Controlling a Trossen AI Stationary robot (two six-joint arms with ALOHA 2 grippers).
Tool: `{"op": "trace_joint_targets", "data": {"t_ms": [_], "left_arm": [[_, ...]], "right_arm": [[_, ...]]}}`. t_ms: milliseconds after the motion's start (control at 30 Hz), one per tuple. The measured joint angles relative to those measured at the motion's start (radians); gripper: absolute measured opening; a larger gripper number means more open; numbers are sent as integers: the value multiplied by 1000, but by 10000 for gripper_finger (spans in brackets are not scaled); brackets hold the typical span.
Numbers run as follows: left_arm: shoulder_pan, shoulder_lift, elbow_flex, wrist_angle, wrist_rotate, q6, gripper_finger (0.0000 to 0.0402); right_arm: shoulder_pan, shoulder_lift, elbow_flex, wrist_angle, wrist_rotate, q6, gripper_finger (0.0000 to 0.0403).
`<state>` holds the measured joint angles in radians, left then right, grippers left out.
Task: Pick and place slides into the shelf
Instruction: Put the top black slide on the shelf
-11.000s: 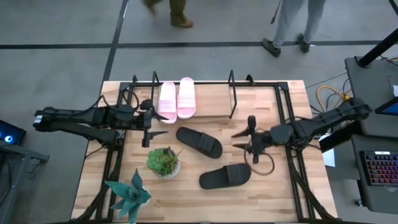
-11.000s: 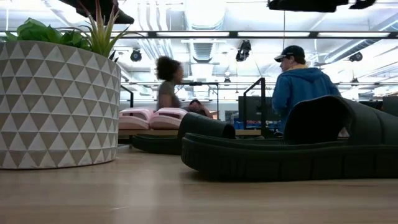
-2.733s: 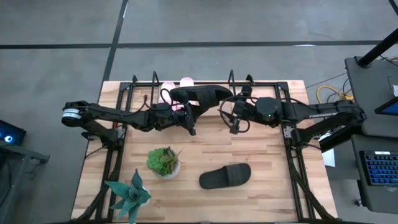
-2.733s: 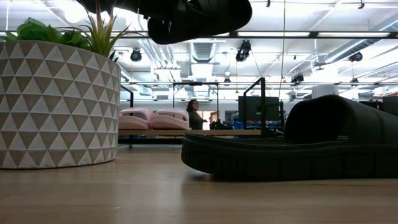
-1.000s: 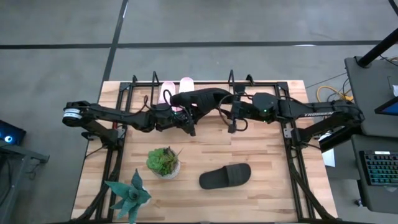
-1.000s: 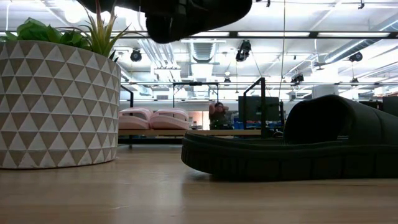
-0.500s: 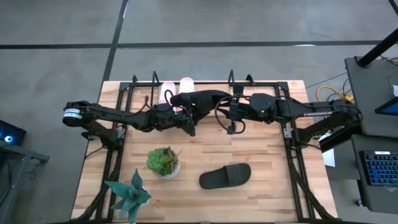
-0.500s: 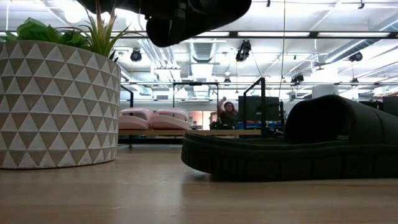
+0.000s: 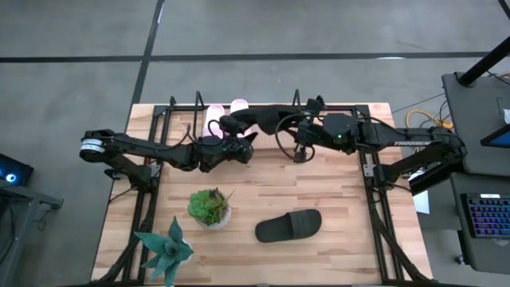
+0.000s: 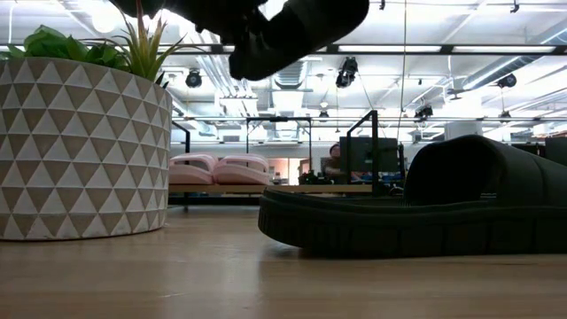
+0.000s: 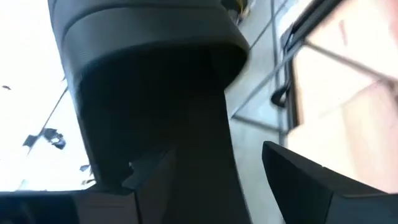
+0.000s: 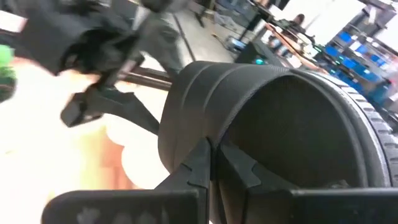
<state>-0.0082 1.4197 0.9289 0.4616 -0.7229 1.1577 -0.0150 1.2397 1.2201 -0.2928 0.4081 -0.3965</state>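
A black slide [image 9: 263, 118] hangs in the air over the table's far middle, just in front of the shelf [image 9: 296, 102]. My right gripper [image 9: 300, 142] is shut on it. My left gripper [image 9: 239, 145] is open below the slide's left end, and its fingers [image 11: 292, 177] stand on either side of the sole [image 11: 205, 174]; whether they touch it I cannot tell. Two pink slides [image 9: 227, 106] lie on the shelf, partly hidden by the raised slide. A second black slide [image 9: 288, 226] rests sole down on the table, near the front. My right gripper pinches the raised slide's wide strap at its edge [image 12: 211, 134] between its two fingers, which are nearly together. It comes at the slide from the table's right. The slide is lifted clear, and in the low view it is tilted [image 10: 301, 31].
A potted plant in a white patterned pot [image 9: 209, 206] and a spiky plant [image 9: 165, 249] stand at the front left. Black arm-mount frames [image 9: 374, 199] run along both table sides. A person [image 10: 335, 158] shows in the room beyond.
The raised black slide has gone a little toward the table's far right with my right gripper and has tipped: in the low view one end has risen. My left gripper has stayed below its left end.
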Motion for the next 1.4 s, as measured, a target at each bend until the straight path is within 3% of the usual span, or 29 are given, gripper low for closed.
{"op": "trace_joint_targets", "data": {"t_ms": [133,467,733,1133,1400], "left_arm": [[-32,0,-2,-2,-70,58,230],[-99,0,-2,1,-98,159,230],[-103,0,-1,60,-107,309,230],[-92,4,-3,159,-177,678,230],[-50,105,-4,586,-185,1158,230]], "right_arm": [[-31,-28,0,-22,13,16,9],[-154,-116,1,-140,-2,129,9],[-259,-172,13,-214,-324,268,9],[-269,-172,164,-308,-329,288,9],[-269,-172,224,-361,-332,298,9]]}}
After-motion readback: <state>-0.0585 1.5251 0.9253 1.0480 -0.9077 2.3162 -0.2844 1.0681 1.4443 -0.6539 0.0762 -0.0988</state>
